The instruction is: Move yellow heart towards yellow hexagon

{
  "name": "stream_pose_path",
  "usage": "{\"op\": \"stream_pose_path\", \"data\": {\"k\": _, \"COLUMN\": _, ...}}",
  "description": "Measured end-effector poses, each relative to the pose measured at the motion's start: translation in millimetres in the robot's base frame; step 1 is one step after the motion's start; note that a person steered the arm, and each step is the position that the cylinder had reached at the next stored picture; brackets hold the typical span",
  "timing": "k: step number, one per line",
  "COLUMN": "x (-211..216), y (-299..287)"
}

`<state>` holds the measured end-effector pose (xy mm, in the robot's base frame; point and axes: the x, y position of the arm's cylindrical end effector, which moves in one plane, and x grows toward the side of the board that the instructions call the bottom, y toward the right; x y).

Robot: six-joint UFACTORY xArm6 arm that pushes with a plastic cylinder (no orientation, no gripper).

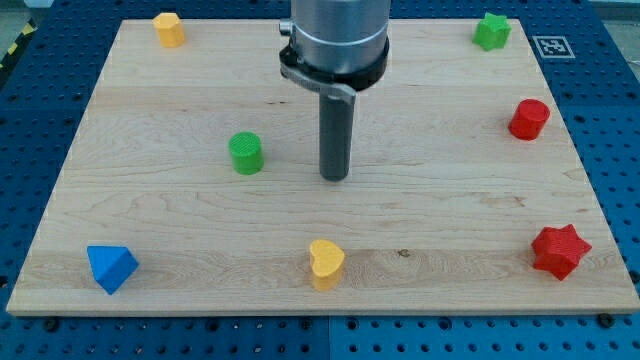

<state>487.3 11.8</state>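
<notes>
The yellow heart [326, 264] lies near the board's bottom edge, about the middle. The yellow hexagon [169, 29] sits at the top left corner of the board. My tip [334, 178] is at the end of the dark rod, in the middle of the board, above the heart in the view and apart from it, with a clear gap between them. The tip touches no block.
A green cylinder [246, 153] stands left of the tip. A blue triangle [110, 267] is at the bottom left, a green star [491, 31] at the top right, a red cylinder [529, 119] at the right edge, a red star [559, 250] at the bottom right. The wooden board [450, 200] lies on a blue table.
</notes>
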Motion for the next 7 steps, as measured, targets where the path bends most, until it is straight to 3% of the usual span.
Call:
{"op": "stream_pose_path", "data": {"k": 1, "x": 76.3, "y": 18.4}}
{"op": "stream_pose_path", "data": {"k": 3, "x": 118.5, "y": 22.3}}
{"op": "stream_pose_path", "data": {"k": 5, "x": 121.3, "y": 10.6}}
{"op": "stream_pose_path", "data": {"k": 7, "x": 103.6, "y": -46.6}}
